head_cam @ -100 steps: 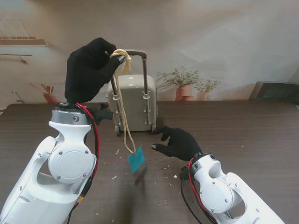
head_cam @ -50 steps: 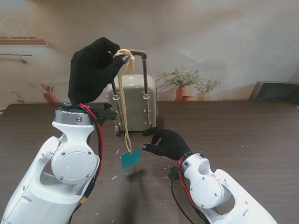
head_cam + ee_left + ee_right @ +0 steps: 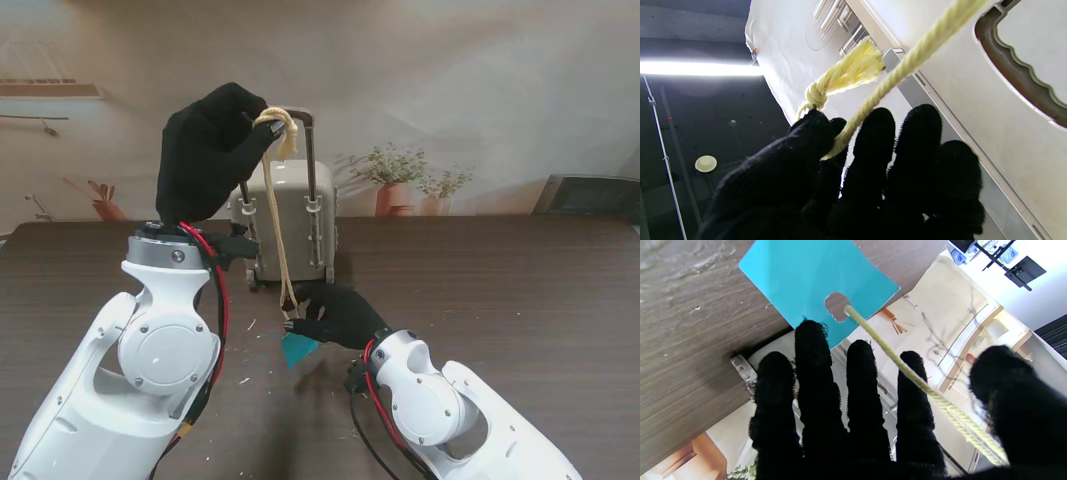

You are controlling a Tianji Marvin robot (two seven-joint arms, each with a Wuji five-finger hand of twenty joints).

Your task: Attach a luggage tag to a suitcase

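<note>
The teal luggage tag point(image 3: 298, 349) is hanging just over the bench point(image 3: 520, 290), in front of the beige suitcase point(image 3: 296, 230), threaded on a yellow cord point(image 3: 282, 250). The left hand point(image 3: 208, 150) is pinching the cord's knotted top end beside the suitcase's raised handle point(image 3: 300, 115). The right hand point(image 3: 335, 315) is sitting at the tag with fingers point(image 3: 816, 373) spread, the cord running between forefinger and thumb; whether it is gripping anything I cannot tell.

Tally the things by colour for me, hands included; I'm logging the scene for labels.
Black: 2, left hand and right hand
Yellow: 1, rope
Teal: 1, tag
Beige: 1, suitcase
Total: 5
</note>
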